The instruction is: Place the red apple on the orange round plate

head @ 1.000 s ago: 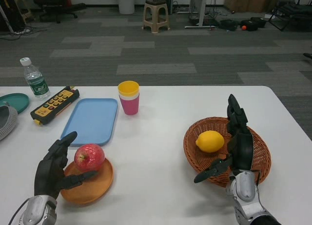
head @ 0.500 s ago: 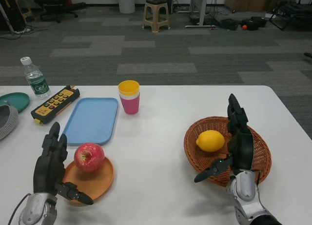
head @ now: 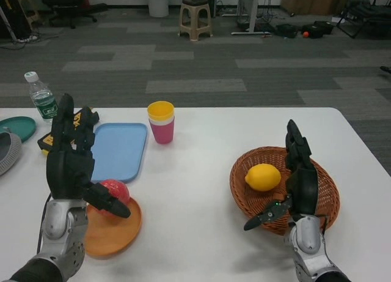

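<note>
The red apple (head: 115, 191) lies on the orange round plate (head: 116, 228) near the table's front left. My left hand (head: 72, 161) is raised above and just left of the plate, fingers spread upward, holding nothing; its thumb crosses in front of the apple and hides part of it. Over the wicker basket (head: 317, 190) at the front right my right hand (head: 298, 178) stands upright with fingers apart, empty.
A yellow lemon (head: 263, 177) lies in the basket. A blue tray (head: 117, 150) sits behind the plate, with stacked yellow and pink cups (head: 161, 122) beside it. A yellow remote (head: 49, 139), a water bottle (head: 41, 97) and a teal dish (head: 17, 126) stand at the far left.
My left hand has let go of the apple, which stays on the plate, and has risen from the table to stand upright above the plate's left side. The right hand has not moved.
</note>
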Robot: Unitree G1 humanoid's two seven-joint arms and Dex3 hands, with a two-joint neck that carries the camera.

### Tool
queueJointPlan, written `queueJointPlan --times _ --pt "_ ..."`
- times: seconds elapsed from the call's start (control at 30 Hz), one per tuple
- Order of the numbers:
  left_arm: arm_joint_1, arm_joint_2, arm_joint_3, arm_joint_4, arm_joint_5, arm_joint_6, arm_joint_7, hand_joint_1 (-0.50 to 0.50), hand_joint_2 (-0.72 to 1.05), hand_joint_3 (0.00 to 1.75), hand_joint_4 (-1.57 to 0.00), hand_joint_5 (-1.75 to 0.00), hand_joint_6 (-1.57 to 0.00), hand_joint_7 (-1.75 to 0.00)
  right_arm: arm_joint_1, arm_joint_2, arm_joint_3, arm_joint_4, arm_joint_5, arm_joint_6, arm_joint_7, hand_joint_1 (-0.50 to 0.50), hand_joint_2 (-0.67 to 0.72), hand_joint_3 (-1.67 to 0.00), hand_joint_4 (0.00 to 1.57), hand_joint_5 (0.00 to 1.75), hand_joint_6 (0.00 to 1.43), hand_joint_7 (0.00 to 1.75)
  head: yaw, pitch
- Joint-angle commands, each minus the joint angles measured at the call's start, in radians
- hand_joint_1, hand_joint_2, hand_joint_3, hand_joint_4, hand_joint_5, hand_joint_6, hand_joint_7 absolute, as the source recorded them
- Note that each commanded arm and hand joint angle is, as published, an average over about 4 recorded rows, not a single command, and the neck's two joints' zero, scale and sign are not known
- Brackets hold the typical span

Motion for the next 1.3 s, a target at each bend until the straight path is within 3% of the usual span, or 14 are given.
queueJointPlan --times 0.03,0.77,1.3 --pt "-0.014 0.009 0.003 -0.043 0.009 -0.005 0.022 -0.48 -0.72 0.09 0.00 0.00 0.00 0.00 0.001 -0.006 -0.002 -0.001 0.006 -0.003 -0.002 -0.12 0.53 0.00 0.00 0.00 0.00 0.00 -0.004 0.004" --pt "-0.038 0.009 -0.015 -0.091 -0.020 -0.005 0.049 -0.48 -0.72 0.09 0.00 0.00 0.00 0.00 -0.006 -0.013 -0.010 -0.005 0.006 -0.003 -0.002 -0.08 0.53 0.00 0.00 0.00 0.00 0.00 -0.051 0.048" --pt "-0.053 0.008 -0.011 -0.086 -0.043 -0.005 0.049 -0.48 -0.72 0.09 0.00 0.00 0.00 0.00 -0.026 -0.012 -0.019 -0.006 0.006 -0.003 -0.002 -0.12 0.53 0.00 0.00 0.00 0.00 0.00 -0.056 0.046"
